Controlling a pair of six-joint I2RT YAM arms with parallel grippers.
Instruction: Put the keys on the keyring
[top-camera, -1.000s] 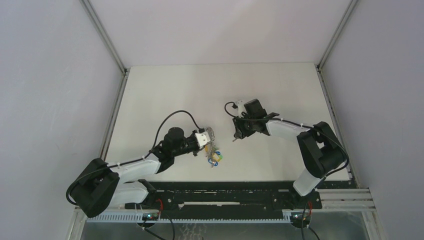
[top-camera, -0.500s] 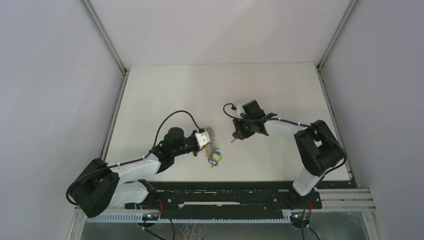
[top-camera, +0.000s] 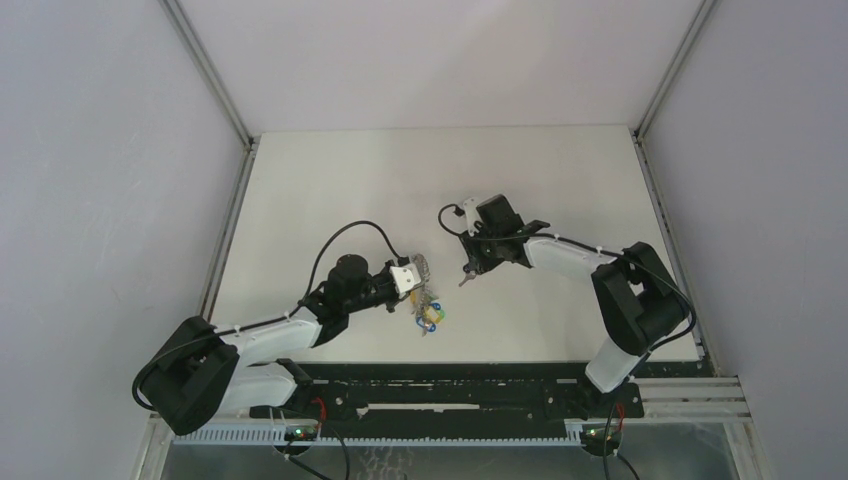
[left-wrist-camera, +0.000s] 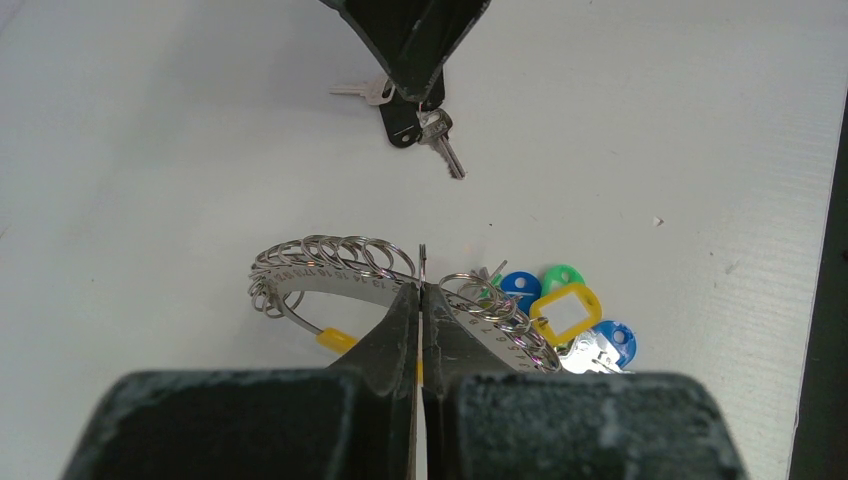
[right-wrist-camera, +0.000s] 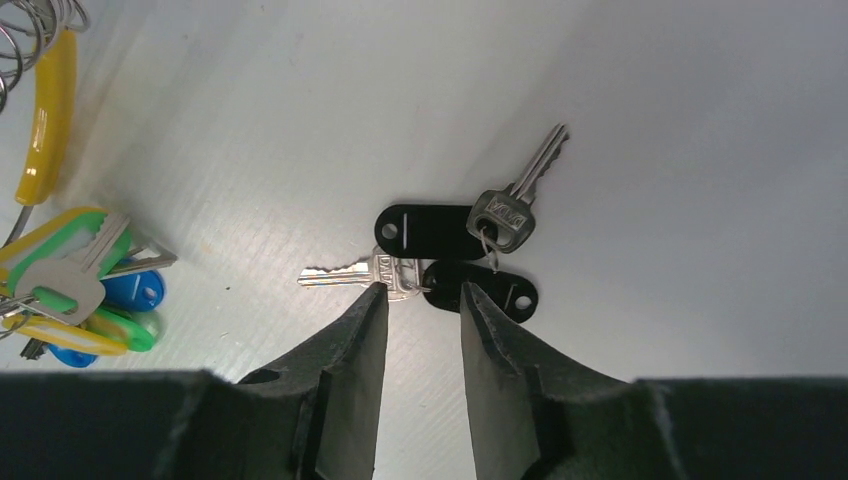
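The keyring (left-wrist-camera: 335, 260), a thin silvery loop hung with many small rings, is held up above the white bench (top-camera: 340, 180) a little left of centre. The left claw (left-wrist-camera: 420, 290) pinches its near rim, jaws pressed fully together on the wire. Bunched against the loop at its 4 o'clock, seen from that wrist, are the coloured-tag keys (left-wrist-camera: 565, 310) in blue, green and yellow.

From overhead, at 2 o'clock from the ring and apart from it, lie the black-tag keys (right-wrist-camera: 450, 245): two silver keys and two black oval tags. The right claw (right-wrist-camera: 420, 295) is poised just over them, jaws part open, one tip by a key head and the other by a tag. Nothing looks gripped.

These look light, hard and slick, and they lie flat, so the tips may skate off. I'd take a plastic tag or key head by its edges. The loosely linked bunch will likely dangle and swing, and the springy ring may twist in its pinch.
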